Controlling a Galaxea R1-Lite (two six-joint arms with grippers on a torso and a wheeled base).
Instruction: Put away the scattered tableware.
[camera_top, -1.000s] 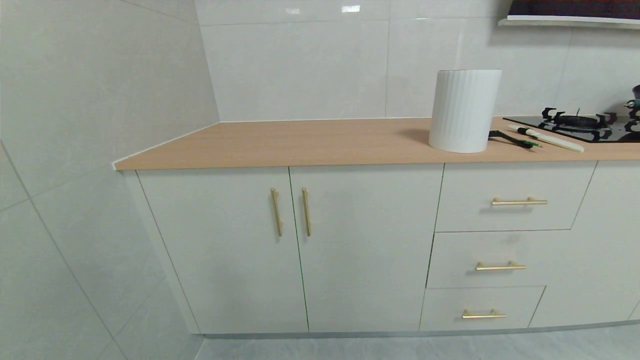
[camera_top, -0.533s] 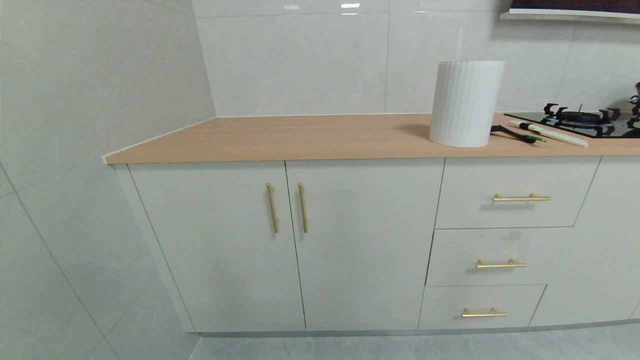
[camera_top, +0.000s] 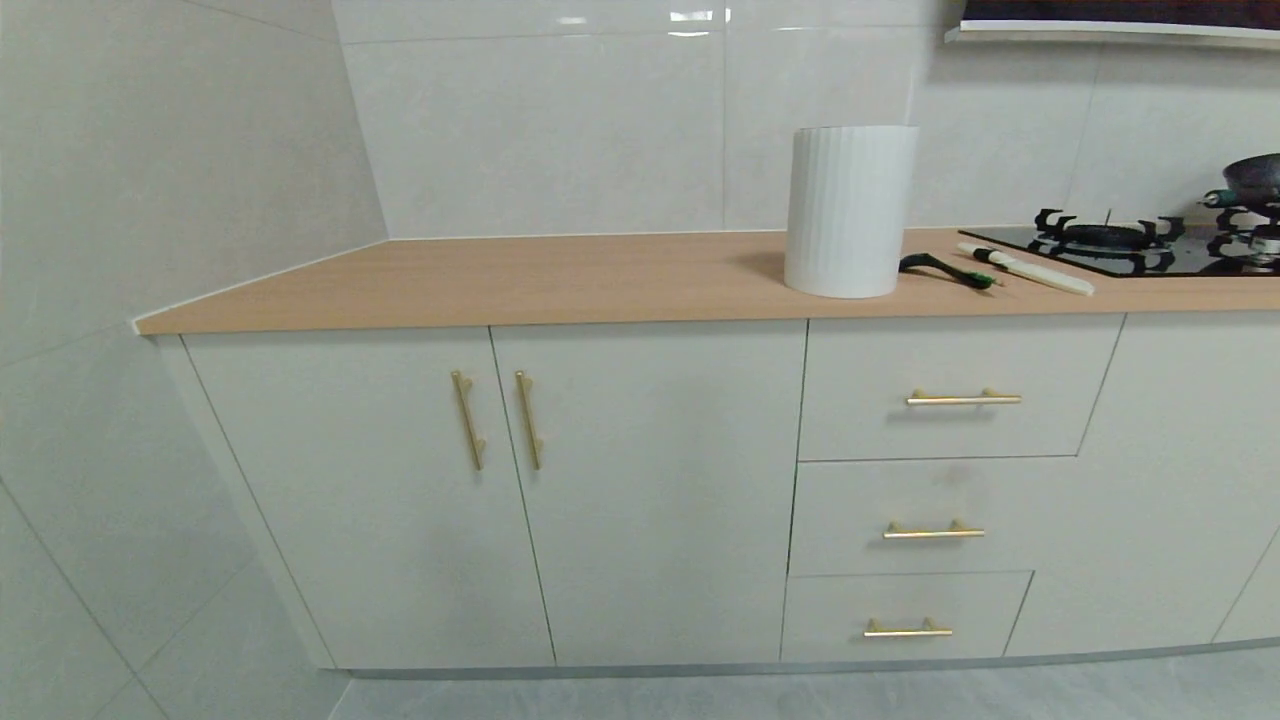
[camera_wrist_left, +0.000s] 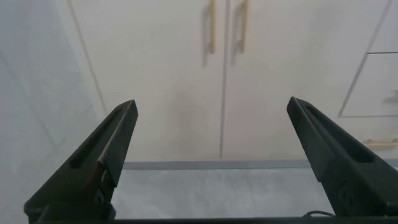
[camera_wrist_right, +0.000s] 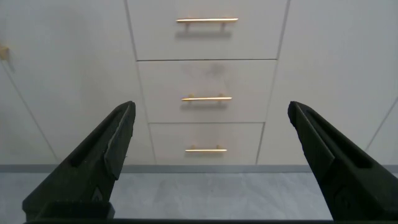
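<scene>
I am holding my left gripper spread wide and empty, facing the cabinet doors. I am holding my right gripper likewise, facing the drawers. Tableware: a dark utensil and a white utensil are lying on the countertop, just beside the white canister.

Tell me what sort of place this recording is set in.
Most likely a home kitchen. A wood counter runs over cabinets with drawers, a gas hob is set into it at the right, and the walls are tiled. Utensils lie beside the hob.
</scene>
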